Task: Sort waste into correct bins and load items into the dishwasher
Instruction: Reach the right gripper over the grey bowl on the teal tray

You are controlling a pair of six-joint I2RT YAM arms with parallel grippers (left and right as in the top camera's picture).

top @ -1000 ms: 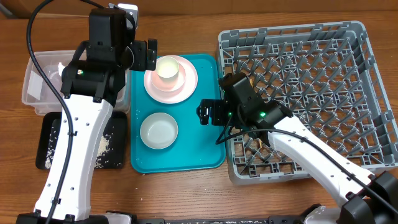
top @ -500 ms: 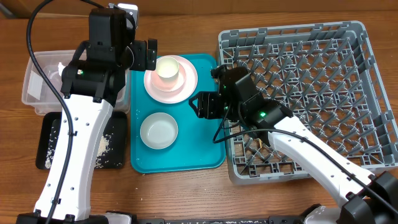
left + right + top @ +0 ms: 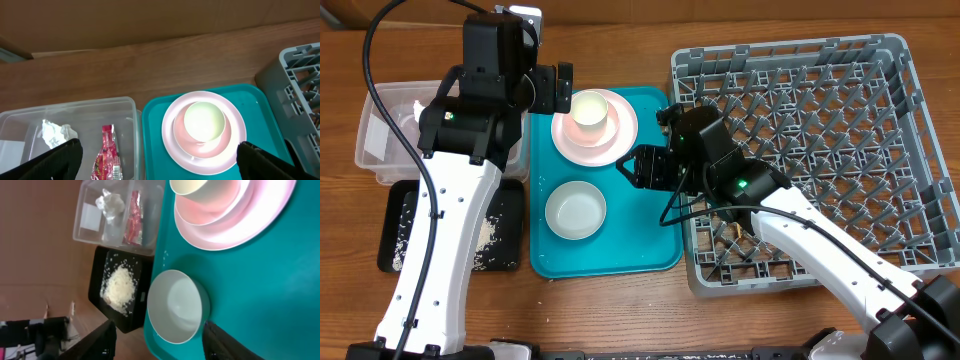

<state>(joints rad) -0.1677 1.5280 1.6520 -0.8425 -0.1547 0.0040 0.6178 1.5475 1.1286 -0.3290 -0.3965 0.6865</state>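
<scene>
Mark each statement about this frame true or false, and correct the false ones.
1. The red wrapper lies in the clear tub. True.
2. The rice is in the clear tub. False: it lies in the black tray.
3. A cup stands on the pink plate. True.
4. The white bowl sits on the pink plate. False: it sits on the teal tray, beside the plate.
5. The right hand is shut on the white bowl. False: it is open, holding nothing.
</scene>
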